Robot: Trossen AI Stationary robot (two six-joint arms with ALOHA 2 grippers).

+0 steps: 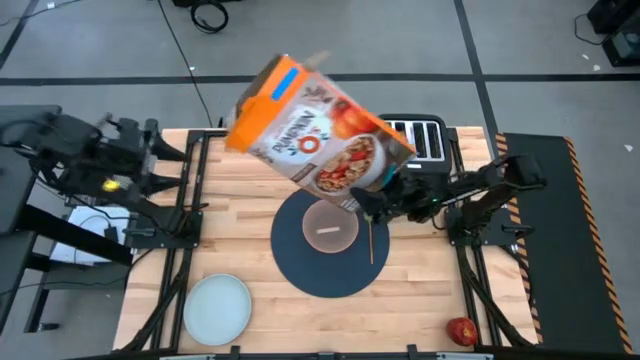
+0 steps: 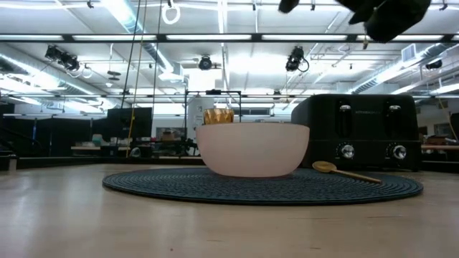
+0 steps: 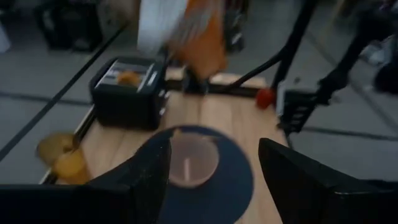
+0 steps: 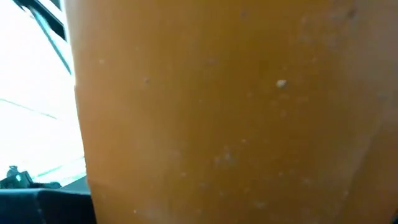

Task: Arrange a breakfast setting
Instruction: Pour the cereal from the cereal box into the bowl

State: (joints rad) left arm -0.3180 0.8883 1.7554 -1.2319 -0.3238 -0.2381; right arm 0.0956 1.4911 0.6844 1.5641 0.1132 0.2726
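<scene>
While I scan from the left, I see my left gripper (image 3: 211, 180) moving above the table's left edge, its two fingers apart with nothing between them. Near the front left corner lies the pale plate (image 1: 217, 308), well apart from everything else. At the middle sits the round dark mat (image 1: 300, 275) with the pinkish bowl (image 1: 330, 229) on it; the gold spoon (image 1: 372, 240) lies on the mat just right of the bowl. Above the bowl the cereal box (image 1: 315, 130) hangs tilted in the air, and my right gripper (image 1: 385, 197) is clamped on its lower end, jaws spread wide across the carton; the right wrist camera shows mostly orange cardboard. Behind stands the black toaster (image 1: 420, 138) at the far edge. At the front right corner rests the red apple (image 1: 461, 331). From the left wrist camera, an orange reflection shows on the toaster.
</scene>
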